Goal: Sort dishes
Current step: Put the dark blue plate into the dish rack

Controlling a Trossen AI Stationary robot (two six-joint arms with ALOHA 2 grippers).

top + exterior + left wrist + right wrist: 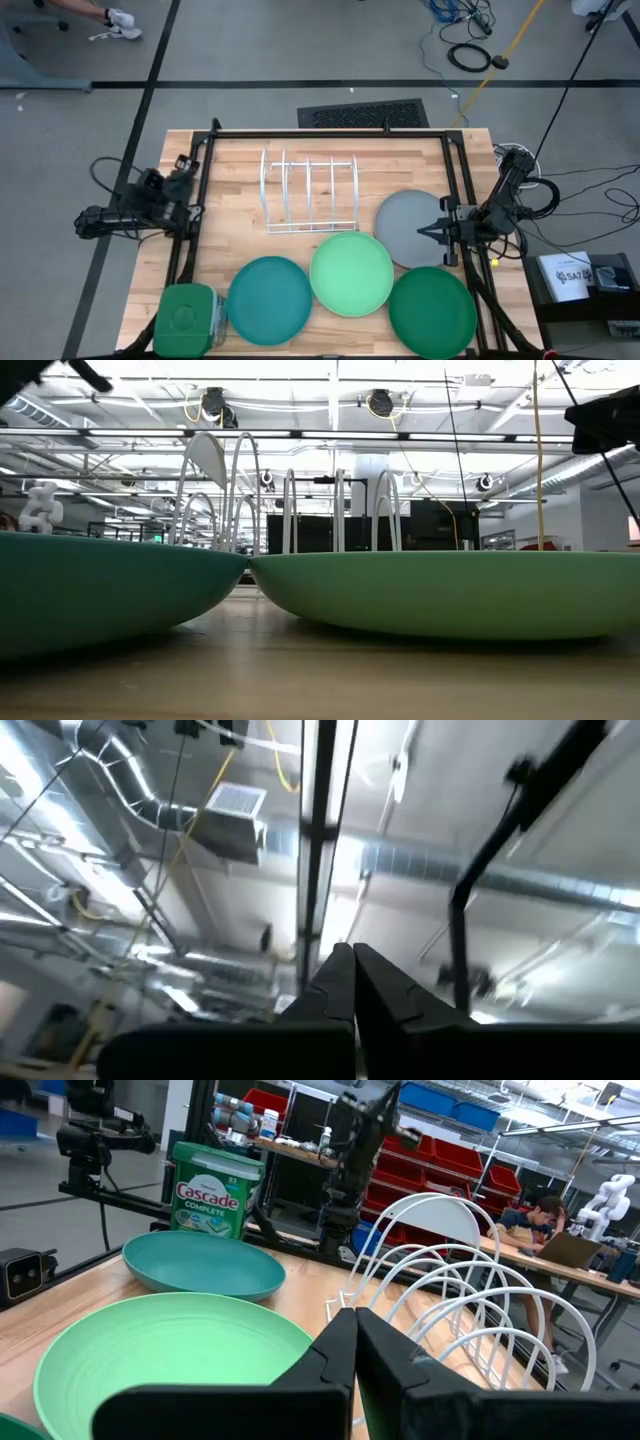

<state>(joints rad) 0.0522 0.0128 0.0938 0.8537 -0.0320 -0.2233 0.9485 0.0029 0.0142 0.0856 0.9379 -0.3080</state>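
Observation:
Four round plates lie flat on the wooden table: grey, light mint green, teal and dark green. The mint plate's rim touches the teal plate's rim. My right gripper is shut with nothing in it and points level toward the table's left, above the grey plate's right part. My left gripper is shut and empty, tipped up toward the ceiling at the table's left edge. The low view shows the teal plate and the mint plate up close.
A white wire rack stands behind the plates at the table's middle. A green lidded container sits at the near left corner. A black frame rims the table. A person sits at a desk beyond the table.

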